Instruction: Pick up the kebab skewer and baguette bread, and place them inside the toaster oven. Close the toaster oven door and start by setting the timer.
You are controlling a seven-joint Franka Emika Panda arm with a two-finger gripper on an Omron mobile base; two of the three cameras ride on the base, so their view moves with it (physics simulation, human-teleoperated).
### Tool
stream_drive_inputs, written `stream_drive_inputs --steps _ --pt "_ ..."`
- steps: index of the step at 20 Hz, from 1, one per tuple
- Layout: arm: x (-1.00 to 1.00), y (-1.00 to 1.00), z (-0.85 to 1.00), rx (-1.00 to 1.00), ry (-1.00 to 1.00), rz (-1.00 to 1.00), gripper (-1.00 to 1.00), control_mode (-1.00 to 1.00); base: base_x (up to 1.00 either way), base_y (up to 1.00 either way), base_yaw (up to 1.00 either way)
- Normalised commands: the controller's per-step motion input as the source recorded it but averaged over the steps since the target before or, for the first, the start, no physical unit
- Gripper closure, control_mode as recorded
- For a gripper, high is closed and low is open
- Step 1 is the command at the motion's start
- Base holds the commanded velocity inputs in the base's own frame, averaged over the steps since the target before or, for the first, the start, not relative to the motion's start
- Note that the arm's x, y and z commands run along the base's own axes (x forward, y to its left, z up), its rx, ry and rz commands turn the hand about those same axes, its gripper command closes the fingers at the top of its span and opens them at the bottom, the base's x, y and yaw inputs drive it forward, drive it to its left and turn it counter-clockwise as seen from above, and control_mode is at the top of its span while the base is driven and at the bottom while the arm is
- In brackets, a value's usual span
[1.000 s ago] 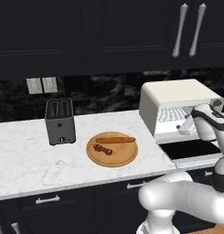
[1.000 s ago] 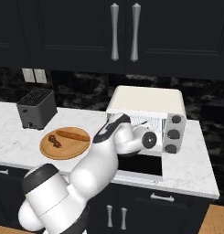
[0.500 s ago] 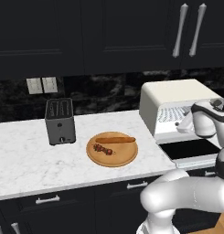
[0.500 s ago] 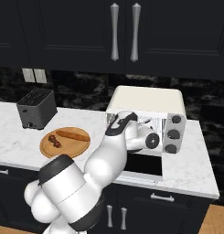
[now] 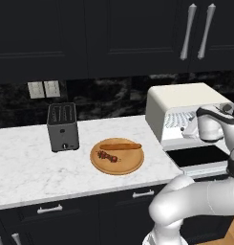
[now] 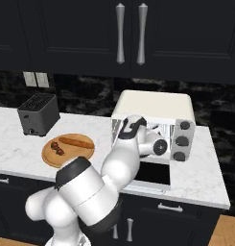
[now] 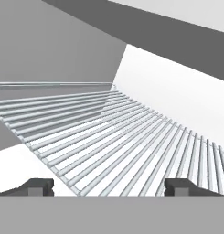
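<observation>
Gripper (image 7: pixel 109 186) spread wide, holding nothing, tips alone visible above the wire rack (image 7: pixel 131 141) inside the toaster oven (image 5: pixel 185 103). Oven door (image 5: pixel 204 157) dropped flat, partly masked by the arm. Baguette bread (image 5: pixel 120 146) at 12 o'clock on the wooden board (image 5: pixel 117 165), kebab skewer (image 5: pixel 108 157) at 9, chunks too small to make out.

We see our arm (image 6: pixel 133 144) reaching into the open front of the toaster oven (image 6: pixel 157 113), its door (image 6: pixel 152 174) folded down flat below the hand. The gripper itself is hidden inside. Well to the left of the hand, a wooden board (image 6: pixel 67 150) carries the baguette (image 6: pixel 76 142) and the skewer (image 6: pixel 56 148), lying just beside each other. Farther left stands a black toaster (image 6: pixel 38 114).
</observation>
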Motion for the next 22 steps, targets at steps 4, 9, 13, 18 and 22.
stream_drive_inputs --steps 4,9,13,18,22 --pt "0.26 -0.02 -0.12 0.0 -0.01 0.0 -1.0 -1.0 0.0 0.0 0.0" --pt "0.11 0.0 -0.21 0.0 -0.03 0.0 -1.0 -1.0 0.0 0.0 0.0" --pt "0.01 0.0 -0.18 0.0 -0.05 0.0 1.0 -1.0 0.0 0.0 0.0" --pt "0.01 -0.04 -0.03 0.0 0.0 0.0 1.0 -1.0 0.0 0.0 0.0" --pt "0.0 -0.19 0.0 0.04 0.01 0.0 1.0 -1.0 0.0 0.0 0.0"
